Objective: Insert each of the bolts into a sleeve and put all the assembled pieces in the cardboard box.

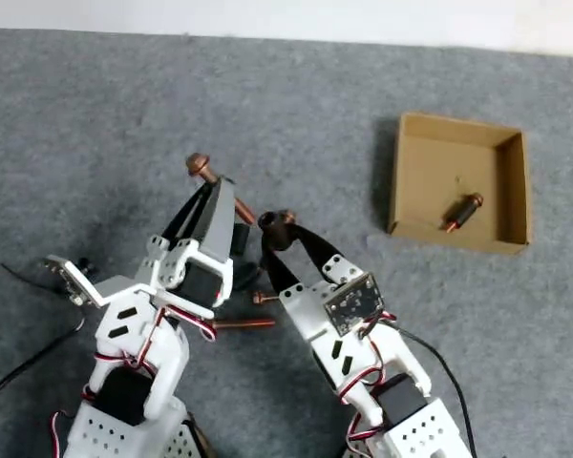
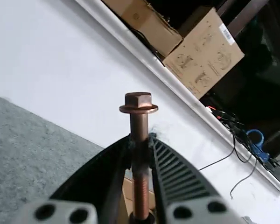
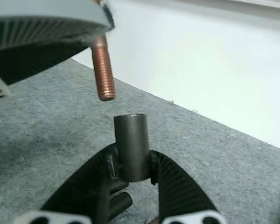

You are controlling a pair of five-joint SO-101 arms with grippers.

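The left gripper (image 2: 141, 142) clamps the bolt (image 2: 139, 116) and the right gripper (image 3: 132, 163) clamps the sleeve (image 3: 131, 137). Line the thread over the bore, then lower slowly.

Bolt (image 2: 139, 126): copper-finish metal, satin sheen, smooth shank, cut thread on the tail. Sleeve (image 3: 131, 140): dark grey metal, smooth, dull sheen. Left gripper (image 2: 140, 138) and right gripper (image 3: 132, 151): black plastic, matt, fine ribbing on the outer faces. The left one also shows a smooth grey plastic side. Arm shells (image 1: 134, 324): white plastic, smooth, slight gloss. Board (image 1: 353, 303) on the right wrist: bare circuit board, speckled. Mat (image 1: 95, 114): grey carpet-like cloth, rough, fuzzy, matt. Box (image 1: 430, 172): brown cardboard, matt, raw cut edges. Piece (image 1: 463, 212) inside it: dark metal body, coppery metal end. Loose bolts (image 1: 244, 324) on the mat: same copper finish, faint shine. Wall (image 3: 200, 60): white, smooth, matt.
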